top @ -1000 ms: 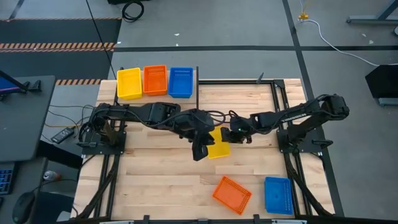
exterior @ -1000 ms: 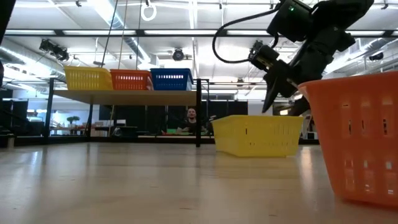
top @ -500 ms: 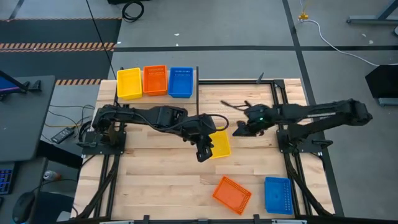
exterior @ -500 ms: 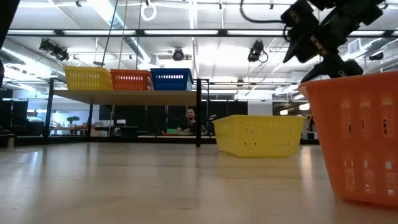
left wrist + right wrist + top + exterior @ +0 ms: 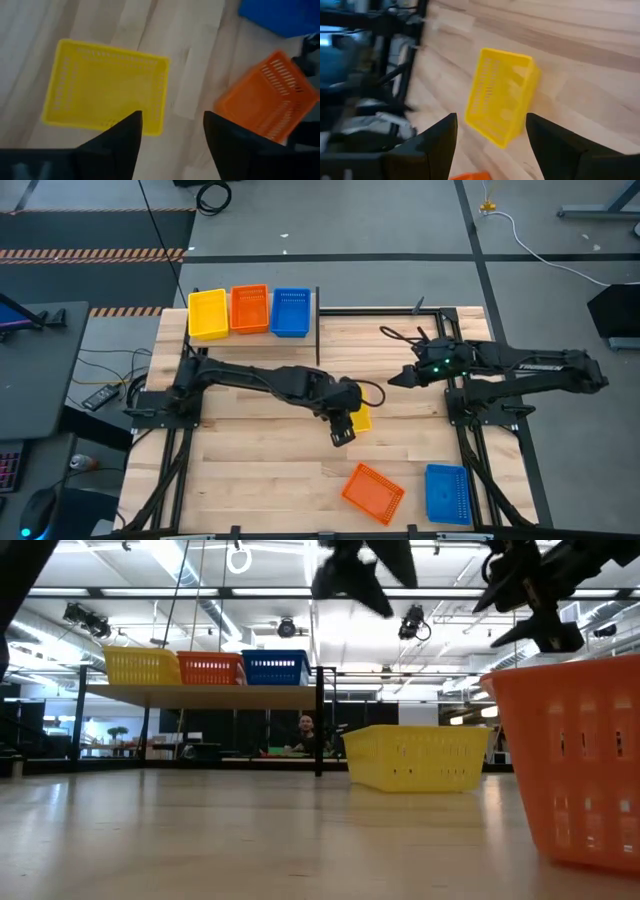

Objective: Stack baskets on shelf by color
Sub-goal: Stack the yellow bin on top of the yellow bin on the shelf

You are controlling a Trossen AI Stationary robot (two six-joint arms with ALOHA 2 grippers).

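Note:
A yellow basket rests on its bottom on the tabletop, near the middle. My left gripper hangs open above its near edge, fingers slanting down, touching nothing. My right gripper is open and raised off to the basket's right, also touching nothing. An orange basket and a blue basket sit near the table's front right. On the shelf at the far left stand a yellow basket, an orange basket and a blue basket in a row.
The shelf's black leg stands left of the middle yellow basket. Both arms' black base frames sit at the table's left and right edges. A person shows in the room beyond the table. Bare wood lies at the front left.
My right gripper has drawn back from beside the yellow basket, rising and going toward the table's right edge, and has turned as it went. My left gripper has gone down and toward the right, over the yellow basket. The basket has stayed on the table.

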